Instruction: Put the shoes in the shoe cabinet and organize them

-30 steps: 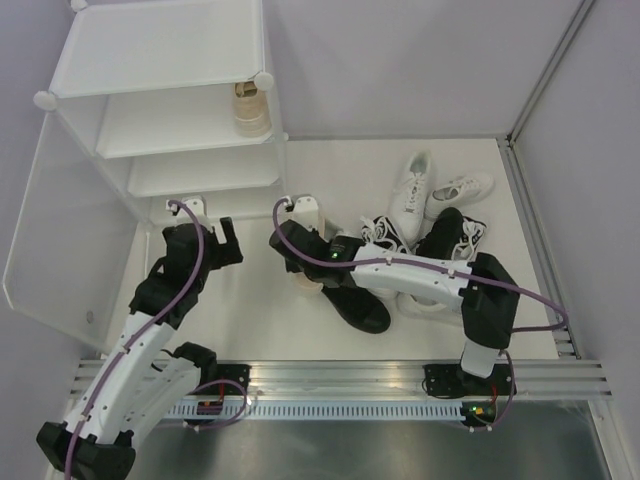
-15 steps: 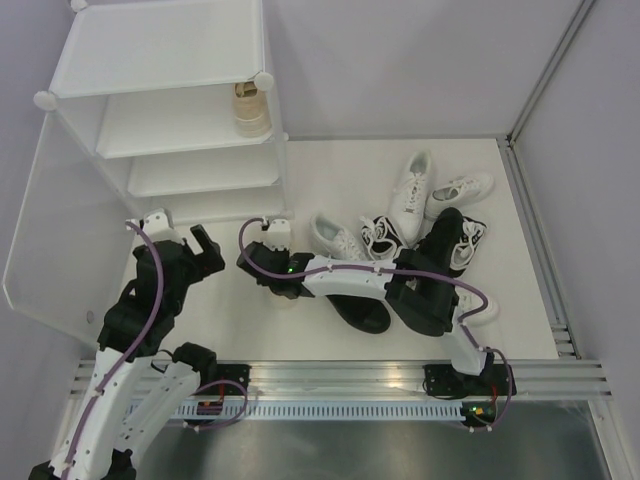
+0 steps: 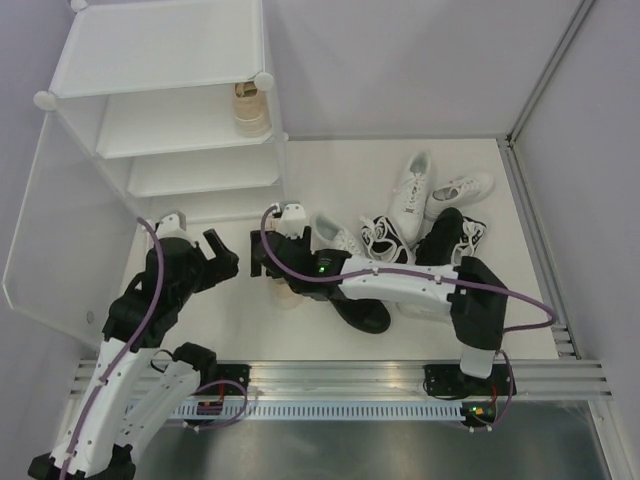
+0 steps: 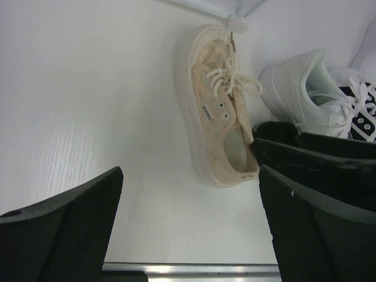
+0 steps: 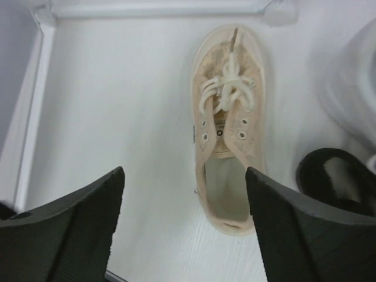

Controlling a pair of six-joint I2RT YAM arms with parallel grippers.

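Note:
A beige shoe (image 5: 228,126) lies flat on the white floor in front of the shoe cabinet (image 3: 160,45), toe toward the cabinet base. My right gripper (image 5: 185,197) hovers open above its heel, gripping nothing; from above it (image 3: 266,262) covers part of the shoe (image 3: 290,293). My left gripper (image 3: 217,262) is open and empty just left of it, and its view shows the same beige shoe (image 4: 214,106). Another beige shoe (image 3: 251,108) stands on the cabinet's upper shelf.
White, black-and-white and black shoes are piled right of the beige one: a white shoe (image 3: 335,235), a black shoe (image 3: 365,310), more whites (image 3: 410,195). The cabinet's frosted door (image 3: 70,240) hangs open at the left. A metal rail (image 3: 340,380) runs along the near edge.
My right gripper has opened and let go of the beige shoe, which now rests on the floor. The left arm swung left, then back toward the shoe.

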